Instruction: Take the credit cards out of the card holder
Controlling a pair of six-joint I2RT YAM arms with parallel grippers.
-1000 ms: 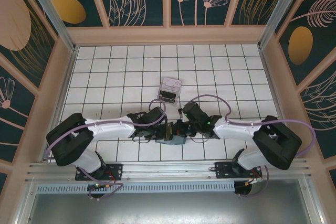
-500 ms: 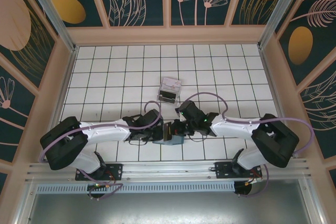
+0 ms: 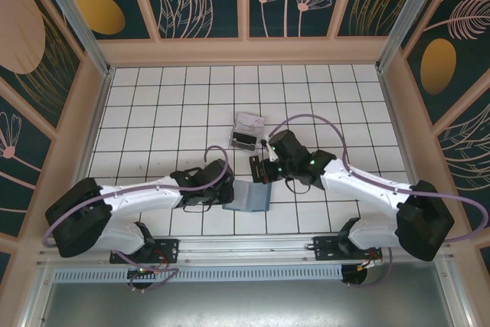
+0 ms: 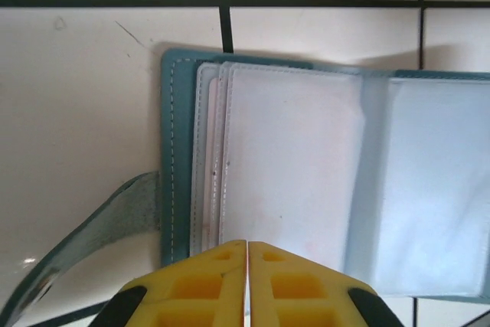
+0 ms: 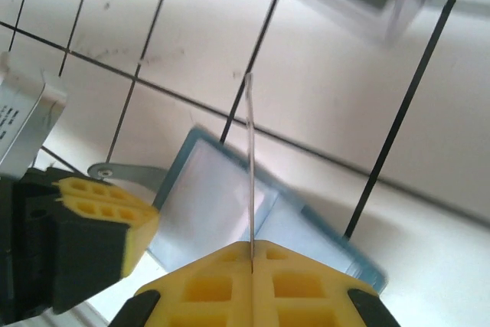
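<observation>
White tiled table (image 3: 153,97) | card holder (image 4: 306,181) open | right pincer (image 5: 251,246) grips credit card (image 5: 249,158)

- Your left arm (image 3: 142,195) and right arm (image 3: 367,183) wear glossy white shells over the long links.
- Bulky black housings (image 3: 73,220) cap the big joints, and the wrists are black too.
- Lilac cables (image 3: 306,117) loop loosely along each arm.
- A small green light (image 3: 311,162) glows on the right wrist.
- Each black base (image 3: 145,250) is bolted onto a plate.
- Your left tool (image 4: 247,246) and right tool (image 5: 253,246) carry yellow pads (image 4: 203,285) moulded with square recesses, on black rounded finger bodies.
</observation>
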